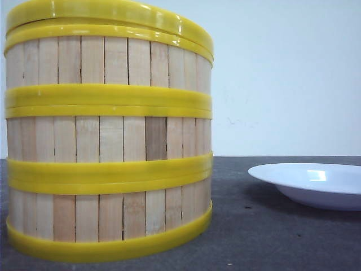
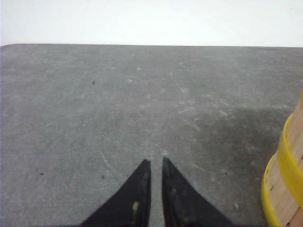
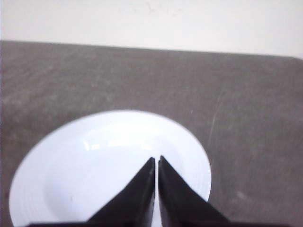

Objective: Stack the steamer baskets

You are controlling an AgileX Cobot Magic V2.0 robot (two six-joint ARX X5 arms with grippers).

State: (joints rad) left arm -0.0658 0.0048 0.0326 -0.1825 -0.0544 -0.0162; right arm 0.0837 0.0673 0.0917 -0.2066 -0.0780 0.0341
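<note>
On my front feed I see the three steamer baskets (image 1: 107, 141) stacked in one column on the grey tabletop (image 1: 254, 237), filling the nine o'clock half. A yellow-rimmed lid (image 1: 113, 14) caps the stack. A white plate (image 1: 316, 183) lies apart at three o'clock.

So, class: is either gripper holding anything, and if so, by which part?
Nothing is held. The left gripper is shut over bare table; the right gripper is shut above the plate.
</note>
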